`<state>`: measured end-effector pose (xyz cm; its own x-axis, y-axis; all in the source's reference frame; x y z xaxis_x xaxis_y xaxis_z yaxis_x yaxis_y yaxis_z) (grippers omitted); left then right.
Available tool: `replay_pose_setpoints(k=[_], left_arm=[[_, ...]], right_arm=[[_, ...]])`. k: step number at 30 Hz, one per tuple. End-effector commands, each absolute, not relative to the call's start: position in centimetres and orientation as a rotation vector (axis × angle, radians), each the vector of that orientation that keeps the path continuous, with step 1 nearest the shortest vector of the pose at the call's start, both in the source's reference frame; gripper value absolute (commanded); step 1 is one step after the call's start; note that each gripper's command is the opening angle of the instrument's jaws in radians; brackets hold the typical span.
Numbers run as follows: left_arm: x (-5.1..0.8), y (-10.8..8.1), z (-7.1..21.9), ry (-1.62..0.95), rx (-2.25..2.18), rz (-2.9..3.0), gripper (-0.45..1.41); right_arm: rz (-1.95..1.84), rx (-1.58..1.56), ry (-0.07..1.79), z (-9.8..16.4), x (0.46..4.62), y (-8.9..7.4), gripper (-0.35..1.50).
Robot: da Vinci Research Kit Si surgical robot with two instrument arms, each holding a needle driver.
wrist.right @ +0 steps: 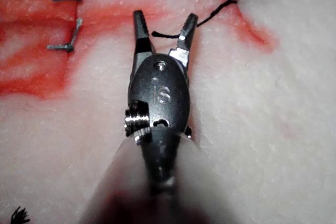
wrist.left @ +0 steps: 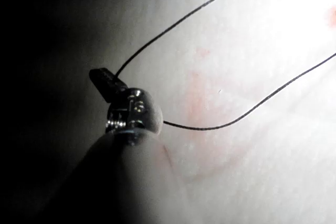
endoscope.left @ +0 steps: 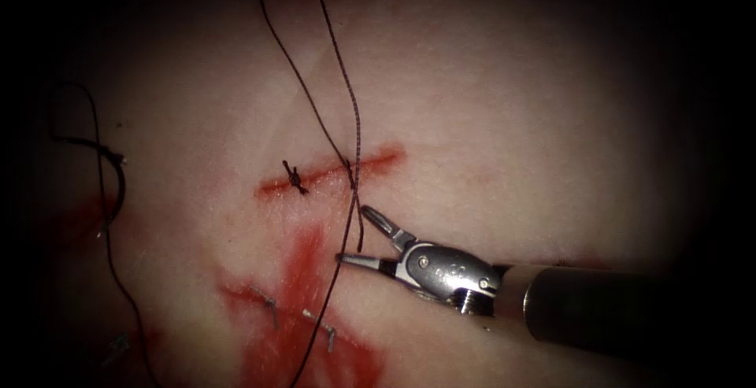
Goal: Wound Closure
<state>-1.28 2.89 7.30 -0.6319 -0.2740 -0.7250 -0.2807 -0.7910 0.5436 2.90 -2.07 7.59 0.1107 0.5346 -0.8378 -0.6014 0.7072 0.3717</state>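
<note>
The right tool's (endoscope.left: pixel 353 234) fingers are apart, empty, thread (endoscope.left: pixel 352 199) running between them just below the cut (endoscope.left: pixel 331 174). The left tool's (wrist.left: pixel 107 83) fingers are clamped on thread. I cannot see the needle.

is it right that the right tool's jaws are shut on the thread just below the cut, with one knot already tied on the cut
Not quite. In the endoscope view the right tool has its jaws open around the thread, not shut on it. The rest holds: it sits just below the cut, and one knot is tied.
</note>
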Motion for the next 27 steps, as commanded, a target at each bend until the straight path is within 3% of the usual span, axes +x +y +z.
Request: replay_pose_setpoints(k=[1,10,15,16,17,18,19,27], left_arm=[[-1.37,2.8,7.3,0.898,-1.468,2.595,-0.45],[-1.43,1.9,6.8,0.453,-2.051,2.328,-0.45],[-1.45,1.4,6.5,0.243,-2.258,2.182,-0.45],[-1.47,1.3,6.4,0.21,-2.284,2.161,-0.45],[-1.49,1.1,6.4,0.16,-2.319,2.139,-0.45],[-1.49,1.1,6.4,0.16,-2.319,2.139,-0.45],[-1.52,1.0,6.4,0.116,-2.33,2.137,-0.45],[-1.65,0.5,6.3,0.016,-2.332,2.193,-0.45]], right_arm=[[0.827,-0.046,1.211,7.6,2.95,-2.1,1.43],[0.812,0.032,1.249,7.5,2.84,-1.9,1.45],[0.761,0.122,1.266,7.4,2.81,-1.8,1.26],[0.741,0.141,1.256,7.4,2.82,-1.8,1.16],[0.706,0.178,1.228,7.4,2.85,-1.7,0.52],[0.706,0.178,1.228,7.4,2.85,-1.7,0.52],[0.666,0.222,1.218,7.4,2.89,-1.7,-0.35],[0.586,0.305,1.253,7.4,3.39,-1.5,-0.35]])
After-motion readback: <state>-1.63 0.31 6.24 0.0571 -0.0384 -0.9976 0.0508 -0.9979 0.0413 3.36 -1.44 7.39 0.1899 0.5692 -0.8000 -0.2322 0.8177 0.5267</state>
